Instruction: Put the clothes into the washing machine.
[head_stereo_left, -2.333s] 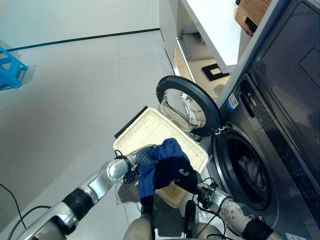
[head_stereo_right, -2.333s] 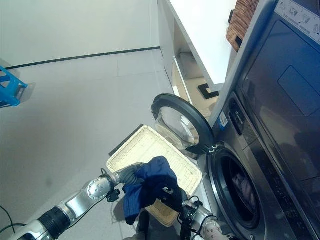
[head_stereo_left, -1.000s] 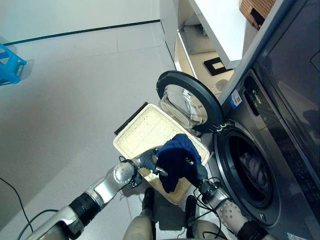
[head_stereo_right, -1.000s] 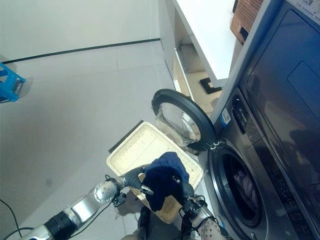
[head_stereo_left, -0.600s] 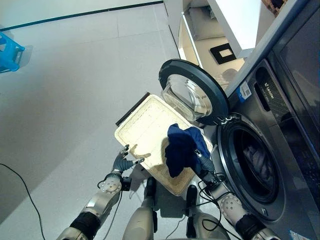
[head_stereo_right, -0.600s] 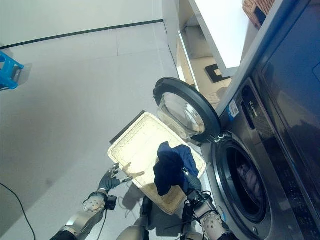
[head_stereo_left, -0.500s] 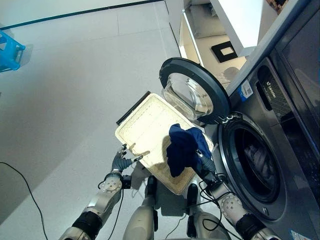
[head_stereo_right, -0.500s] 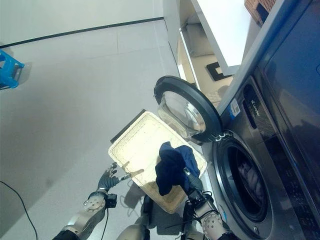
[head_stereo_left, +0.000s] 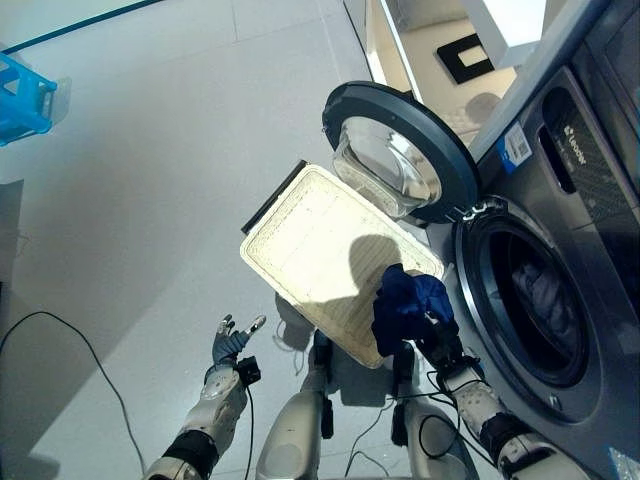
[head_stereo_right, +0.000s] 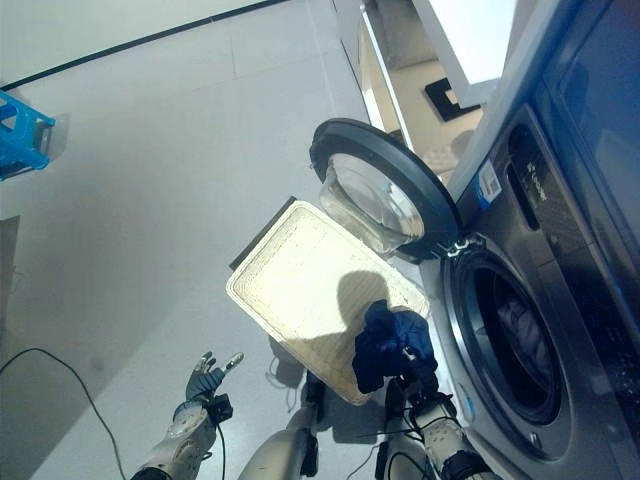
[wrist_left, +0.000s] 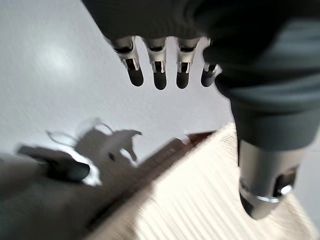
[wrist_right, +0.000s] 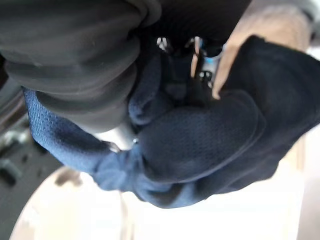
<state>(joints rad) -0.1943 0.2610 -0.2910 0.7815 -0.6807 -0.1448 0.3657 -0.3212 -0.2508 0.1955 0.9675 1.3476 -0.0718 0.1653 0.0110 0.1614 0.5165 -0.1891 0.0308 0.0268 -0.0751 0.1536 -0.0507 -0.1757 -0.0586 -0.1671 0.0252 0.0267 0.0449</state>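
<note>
I have the dark blue garment bunched in my right hand, fingers curled into the cloth; the right wrist view shows a fine knit weave gathered into soft rounded folds around them. The bundle hangs over the near right corner of the basket, a shallow rectangular tray of pale woven wicker lying flat on the smooth grey floor. Just right of it stands the washing machine, a dark grey metal front with a round drum opening, where I can see pale cloth lying inside. Its round door is swung wide to the far left, a dark ring around a clear bulging glass bowl, and it overhangs the far edge of the basket.

My left hand is low on the near left, well apart from the basket, fingers spread straight and holding nothing. A blue plastic stool sits at the far left.
</note>
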